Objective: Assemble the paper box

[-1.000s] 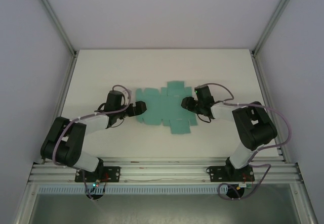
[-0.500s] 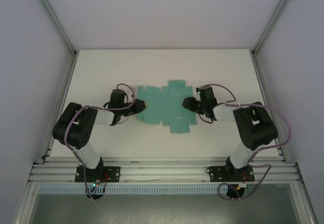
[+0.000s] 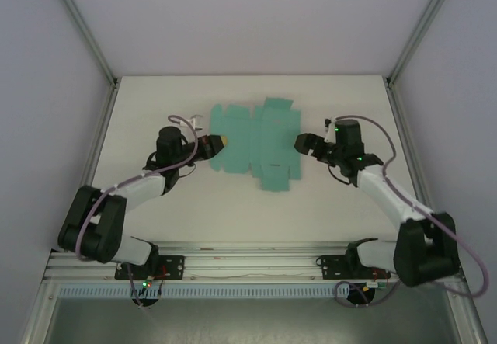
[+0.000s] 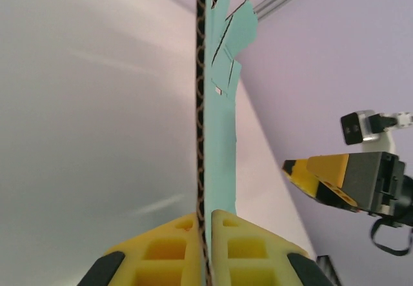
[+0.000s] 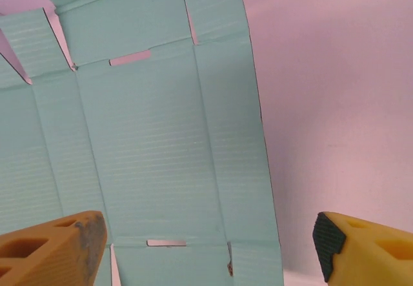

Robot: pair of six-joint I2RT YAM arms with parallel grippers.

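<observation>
**Above white counter (image 3: 147, 111), teal-green die-cut card sheet (image 3: 252, 146) pinched at one edge**

At the sheet's left edge, the left arm's yellow fingers (image 4: 161, 250) are pressed together on the card, clamping it. The sheet (image 5: 148, 144) is held spread open above mid-counter, flaps unfolded, between the two arms. At its right edge, the right arm's yellow fingers (image 5: 58, 244) stand wide apart, holding nothing.
</observation>
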